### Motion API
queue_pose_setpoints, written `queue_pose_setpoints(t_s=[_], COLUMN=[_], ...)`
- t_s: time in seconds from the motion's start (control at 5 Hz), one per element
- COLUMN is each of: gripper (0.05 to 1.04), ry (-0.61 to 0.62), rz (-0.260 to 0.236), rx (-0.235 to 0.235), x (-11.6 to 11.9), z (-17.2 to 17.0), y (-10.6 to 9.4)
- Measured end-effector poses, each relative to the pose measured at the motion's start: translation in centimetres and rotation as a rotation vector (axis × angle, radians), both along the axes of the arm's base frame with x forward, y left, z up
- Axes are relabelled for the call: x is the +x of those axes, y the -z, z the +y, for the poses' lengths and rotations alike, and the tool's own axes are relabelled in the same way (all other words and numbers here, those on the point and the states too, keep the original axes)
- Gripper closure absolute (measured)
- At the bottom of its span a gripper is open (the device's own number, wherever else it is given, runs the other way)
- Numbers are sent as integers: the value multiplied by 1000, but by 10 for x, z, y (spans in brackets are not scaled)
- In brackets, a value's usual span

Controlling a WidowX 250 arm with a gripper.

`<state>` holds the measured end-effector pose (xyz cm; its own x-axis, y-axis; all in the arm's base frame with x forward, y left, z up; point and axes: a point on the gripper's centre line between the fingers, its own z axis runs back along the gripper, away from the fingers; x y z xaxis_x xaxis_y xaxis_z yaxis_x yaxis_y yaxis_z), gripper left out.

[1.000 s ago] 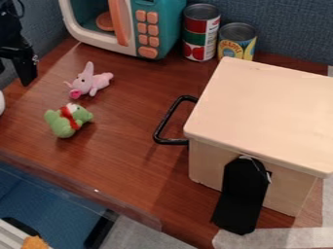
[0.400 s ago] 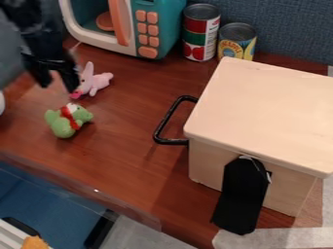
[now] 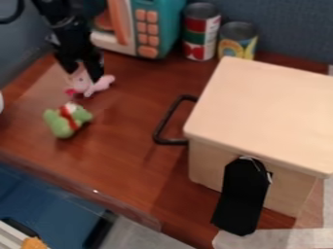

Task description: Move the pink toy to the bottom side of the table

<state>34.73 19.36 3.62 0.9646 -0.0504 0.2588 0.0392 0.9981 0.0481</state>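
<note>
Right now, the black two-finger claw (image 3: 84, 76) hangs open at ten o'clock on the brown wooden table (image 3: 130, 126), its fingers apart around the head of the small pink plush toy (image 3: 100, 86). From that toy, a green plush toy with a red band (image 3: 60, 125) sits at seven o'clock.

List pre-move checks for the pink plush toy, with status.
1. Fingers open: ok, gap between the tips.
2. Fingers lined up with pink plush toy: ok in this view, its head shows between the tips.
3. Tips low enough to grip: cannot tell from this angle.
4. Straight path down the view free: not ok, green plush toy lies partly in it.
5. Pink plush toy at bottom side of table: not ok, it lies towards the upper left.
</note>
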Motion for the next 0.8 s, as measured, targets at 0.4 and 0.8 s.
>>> queue_pose_setpoints(t_s=[0.4,0.8], gripper=[133,614], ry=[-24,-17], rz=[40,27], rx=[34,50], x=[-3,-24], z=[7,-6], y=[29,27])
